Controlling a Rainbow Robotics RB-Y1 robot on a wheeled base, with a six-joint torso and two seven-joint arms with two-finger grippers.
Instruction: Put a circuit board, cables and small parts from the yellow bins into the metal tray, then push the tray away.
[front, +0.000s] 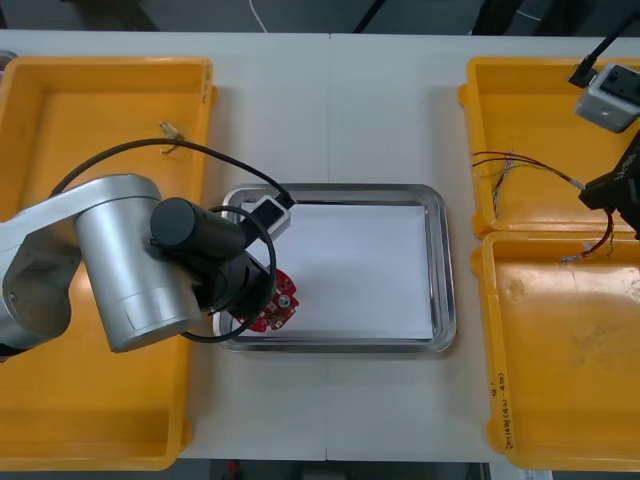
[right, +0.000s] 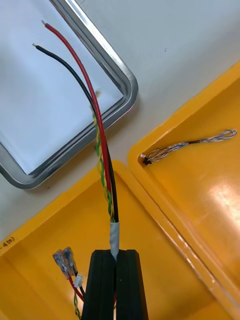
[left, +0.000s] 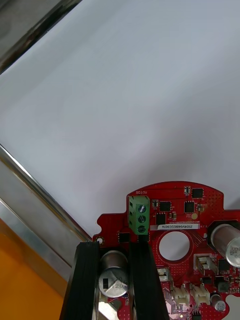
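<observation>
1. Metal tray (front: 446, 300): polished, mirror-bright metal rim. The inside is flat, matt white, like paper.
2. Yellow bins (front: 100, 420): smooth moulded plastic with a soft sheen, lightly scuffed on the floors.
3. Round red circuit board (left: 215, 202): glossy red lacquered face, matt black chips, a green plastic terminal block and shiny silver metal cans.
4. Cable (right: 114, 232): smooth, slightly glossy plastic insulation in red, black, yellow and green, bound with dull grey tape, with bare metal at the tips.
5. Fingers (left: 86, 280) of the left gripper (left: 116, 247) and right gripper (right: 115, 252): matt black, finely ribbed, rubbery-looking.
6. Left arm (front: 120, 260): satin silver metal shell, matt black wrist.
7. Table (front: 350, 110): pale, smooth, matt.
</observation>
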